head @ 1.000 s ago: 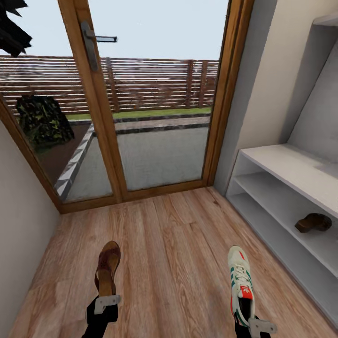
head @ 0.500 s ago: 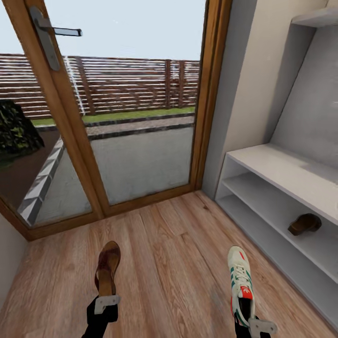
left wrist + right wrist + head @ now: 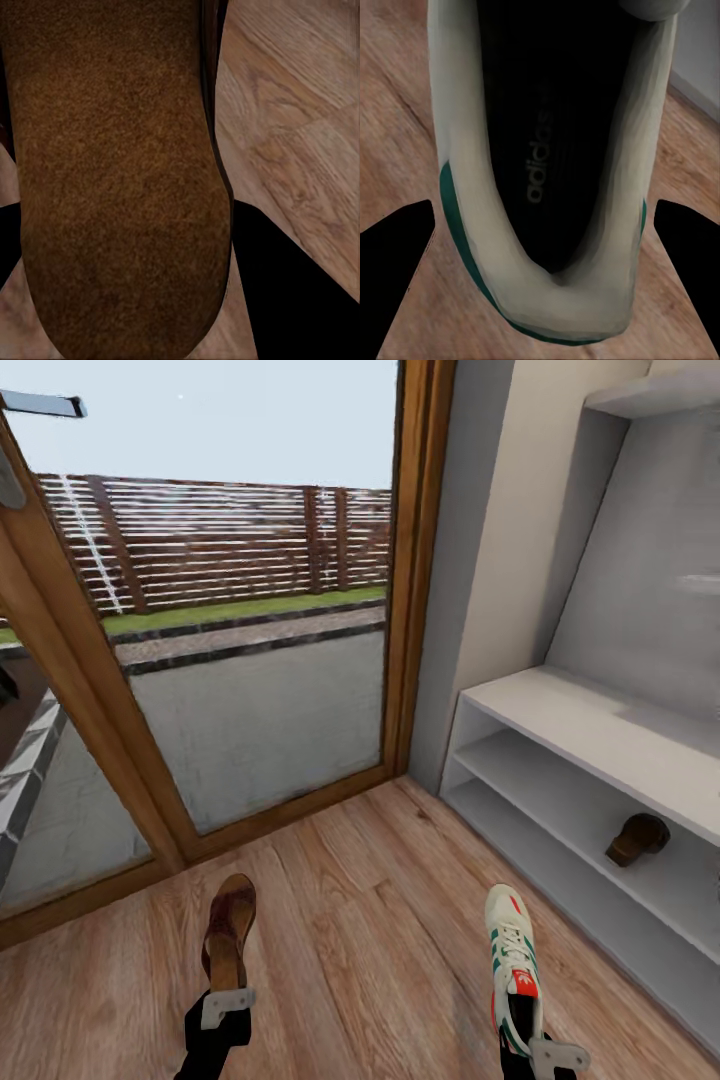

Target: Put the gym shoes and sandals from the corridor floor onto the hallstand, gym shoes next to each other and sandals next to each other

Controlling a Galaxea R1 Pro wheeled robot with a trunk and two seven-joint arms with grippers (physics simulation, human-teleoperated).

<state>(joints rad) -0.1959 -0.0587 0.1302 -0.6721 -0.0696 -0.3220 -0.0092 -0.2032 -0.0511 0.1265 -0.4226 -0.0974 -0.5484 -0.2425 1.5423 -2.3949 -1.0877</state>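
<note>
My left gripper is shut on the heel of a reddish-brown sandal, held toe-forward above the corridor floor. The left wrist view shows that sandal's brown insole close up. My right gripper is shut on the heel of a white gym shoe with green stripes and a red tongue patch. In the right wrist view, the gym shoe's dark opening faces the camera between dark fingers. The pale grey hallstand stands at the right. A second sandal lies on its middle shelf.
A wood-framed glass door fills the far end, with a fence and a paved yard beyond. A grey wall panel and a wall shelf rise above the hallstand. Bare plank floor lies between the two held shoes.
The whole view has swung to the right: door and fence slid left and the hallstand came closer to centre. Both grippers and their shoes keep the same place in the picture.
</note>
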